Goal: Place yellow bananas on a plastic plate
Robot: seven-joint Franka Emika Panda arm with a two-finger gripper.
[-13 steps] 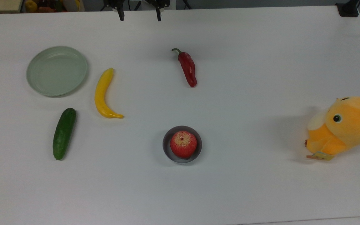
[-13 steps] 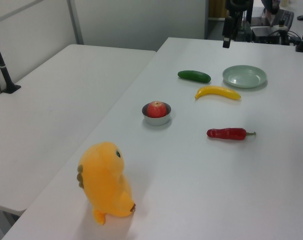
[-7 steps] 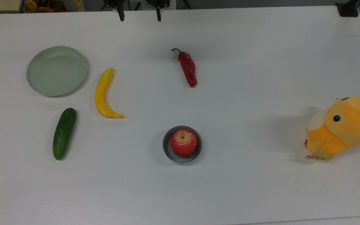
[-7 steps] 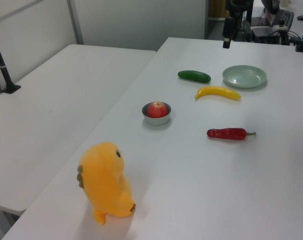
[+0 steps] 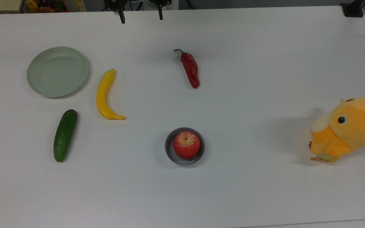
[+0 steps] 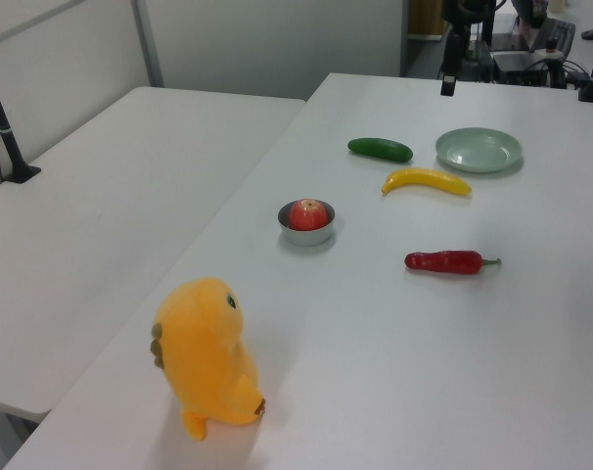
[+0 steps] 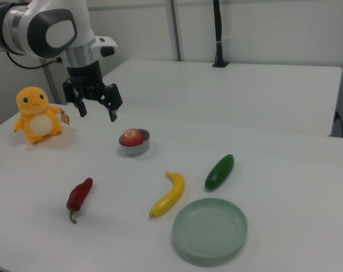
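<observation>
The yellow banana (image 5: 103, 95) (image 6: 426, 181) (image 7: 169, 194) lies flat on the white table, just right of the pale green plastic plate (image 5: 58, 72) (image 6: 478, 150) (image 7: 210, 229) in the top view. The plate holds nothing. My gripper (image 5: 141, 18) (image 7: 97, 112) hangs open and empty in the air at the top edge of the top view, well away from both. In the right view it hovers above the table, left of the apple. One dark finger (image 6: 447, 84) shows at the top of the left view, above the plate.
A dark green cucumber (image 5: 64, 135) (image 7: 219, 171) lies below the plate in the top view. A red pepper (image 5: 191, 69) (image 7: 80, 195) lies mid-table. A red apple (image 5: 186, 145) sits in a small grey dish (image 5: 169, 152). An orange plush toy (image 5: 347, 128) (image 7: 38, 116) stands at the top view's right.
The gripper has turned slightly. Nothing on the table has moved.
</observation>
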